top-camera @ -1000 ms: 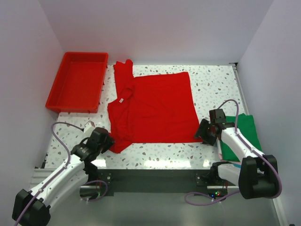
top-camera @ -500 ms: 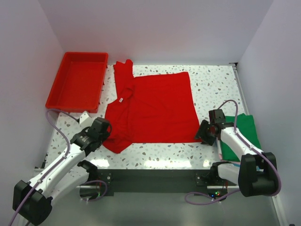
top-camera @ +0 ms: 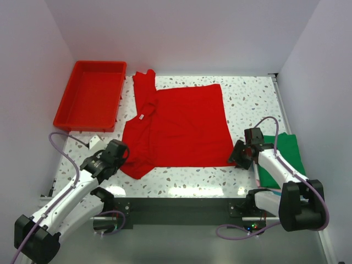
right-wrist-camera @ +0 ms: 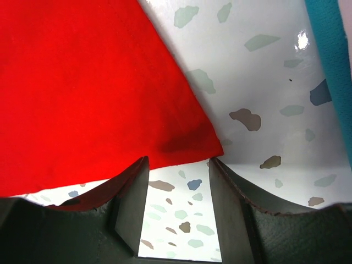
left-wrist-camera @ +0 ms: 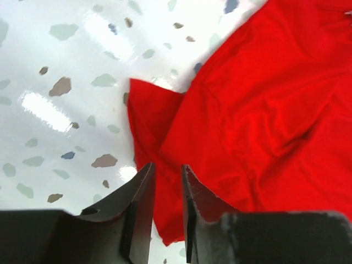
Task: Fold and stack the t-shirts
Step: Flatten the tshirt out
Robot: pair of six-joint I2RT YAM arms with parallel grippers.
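Note:
A bright red t-shirt [top-camera: 181,124] lies spread flat across the table with its small white neck label [top-camera: 141,116] at the left. Its near-left sleeve [left-wrist-camera: 148,110] lies crumpled just ahead of my left gripper [top-camera: 122,153] [left-wrist-camera: 166,166]. That gripper's jaws stand a narrow gap apart, with cloth and table showing through and nothing pinched. My right gripper [top-camera: 237,155] [right-wrist-camera: 177,160] is open, low over bare table, with the red t-shirt's [right-wrist-camera: 82,82] near-right hem corner just past its fingertips. A folded green t-shirt [top-camera: 286,159] lies at the right edge.
A rigid red plastic tray [top-camera: 65,104] sits at the far left. White walls close in the table on the left, back and right. A strip of teal cloth [right-wrist-camera: 330,55] shows at the right edge of the right wrist view.
The red shirt's near-left sleeve was drawn out leftward a second ago and has lain still since. My left gripper has backed away to the left. The right arm has barely moved.

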